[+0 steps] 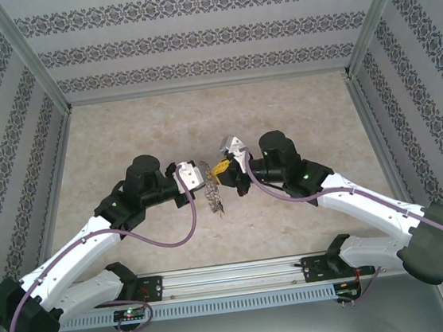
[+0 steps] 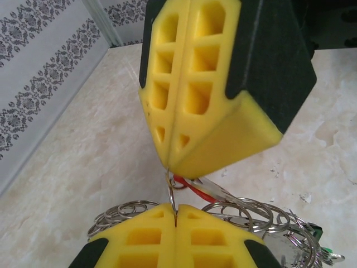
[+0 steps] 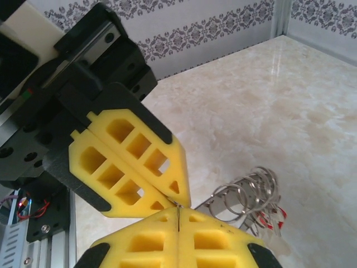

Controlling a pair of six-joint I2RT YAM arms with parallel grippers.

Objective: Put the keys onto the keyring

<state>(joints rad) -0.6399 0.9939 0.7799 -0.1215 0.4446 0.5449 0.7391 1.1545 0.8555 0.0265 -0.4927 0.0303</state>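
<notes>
Left hand point(image 2: 175, 216) clamped shut, tip to tip with my right hand point(image 2: 169, 163), also shut, both pinching one thin loop of the silvery-grey, chain-rimmed metal keyring point(image 2: 254, 215). A tiny red-headed key point(image 2: 192, 188) sits just beside that loop. My worry: if the hands pull unevenly, the wire slips and everything drops to the beige table point(image 1: 122, 137).

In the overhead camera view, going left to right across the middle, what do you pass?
In order: left arm → left gripper → keyring, hanging where the two grippers meet → right gripper → right arm.
</notes>
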